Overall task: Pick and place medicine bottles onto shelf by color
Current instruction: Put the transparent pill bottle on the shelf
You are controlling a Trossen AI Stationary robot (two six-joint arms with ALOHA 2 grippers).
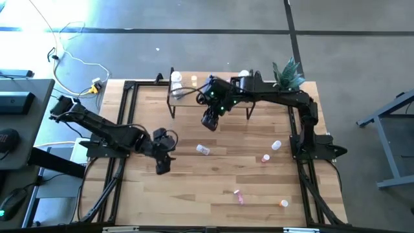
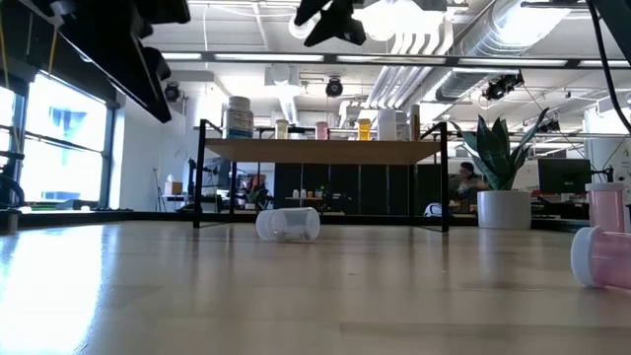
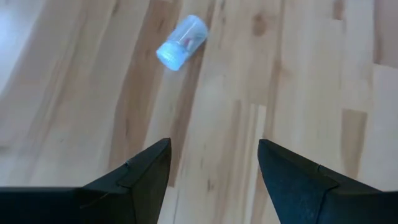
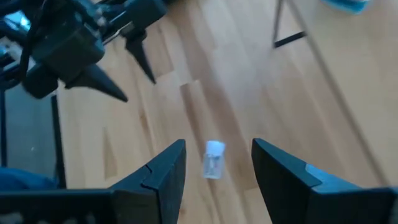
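While you're looking down from the high camera, your left gripper point(image 1: 162, 162) sits at about 8 o'clock on the tabletop point(image 1: 213, 188), fingers spread apart with nothing between them, held well above the wood. Its wrist camera shows bare planks between the two dark fingers point(image 3: 140, 177) and a clear bottle point(image 3: 181, 48) lying on its side a little way ahead.

That same clear bottle point(image 1: 203, 149) is lying near the table's centre, between your two grippers. From the low camera you can see it tipped over point(image 2: 288, 223) in front of the shelf point(image 2: 320, 151).

Your right gripper point(image 1: 210, 121) hangs up in the air at about 12 o'clock from that bottle, just in front of the shelf point(image 1: 187, 97), jaws parted and empty too. Its wrist view looks down on the bottle point(image 4: 213, 158) framed between its fingers point(image 4: 163, 177), well below them.

On the shelf you've already got a larger white bottle point(image 2: 238, 117) at the left end and a row of small ones beside it, including a pink one point(image 2: 321, 129) and an orange one point(image 2: 364, 128).

Over at 3 to 5 o'clock, loose bottles are scattered: a white one point(image 1: 277, 145), a pink one point(image 1: 265, 158), another pink one point(image 1: 239, 195) lying down, and an orange one point(image 1: 283, 203). The potted plant point(image 1: 288, 73) stands at the far right corner.
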